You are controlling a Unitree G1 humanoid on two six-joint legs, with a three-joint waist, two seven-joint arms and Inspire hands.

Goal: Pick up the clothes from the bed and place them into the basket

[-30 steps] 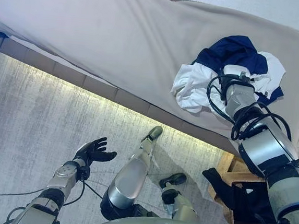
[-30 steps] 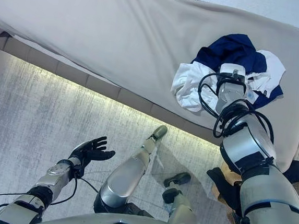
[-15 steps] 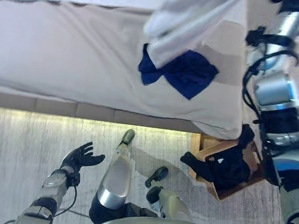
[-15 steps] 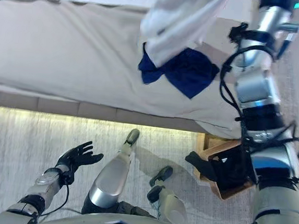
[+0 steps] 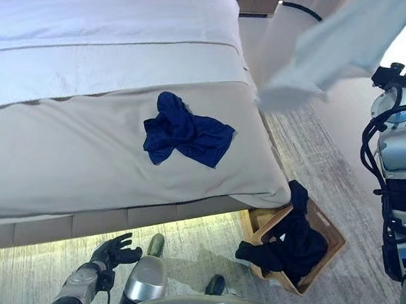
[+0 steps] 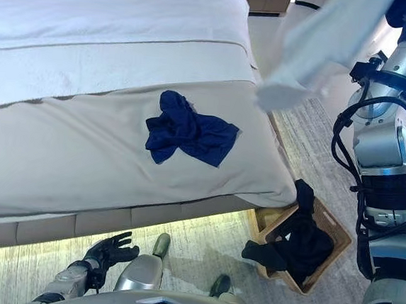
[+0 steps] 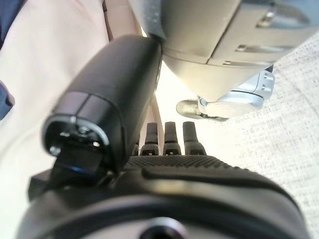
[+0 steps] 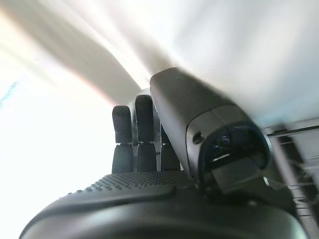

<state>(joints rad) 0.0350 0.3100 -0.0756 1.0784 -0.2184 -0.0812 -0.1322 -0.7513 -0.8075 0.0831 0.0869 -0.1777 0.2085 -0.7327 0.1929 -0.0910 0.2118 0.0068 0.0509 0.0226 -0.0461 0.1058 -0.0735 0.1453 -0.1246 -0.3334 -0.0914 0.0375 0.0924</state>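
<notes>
White garment [image 5: 332, 53] hangs pinched in right hand [image 8: 144, 144], beyond bed edge [image 5: 264, 139], above basket [image 5: 327, 237].

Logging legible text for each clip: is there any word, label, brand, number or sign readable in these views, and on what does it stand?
None. No readable text shows in any view.
White garment, hanging from the raised right arm: plain, no print visible.
Navy garment on the bed: plain.
Wooden basket with dark clothes: no label visible.
Left hand and right hand: no markings that can be read.
</notes>
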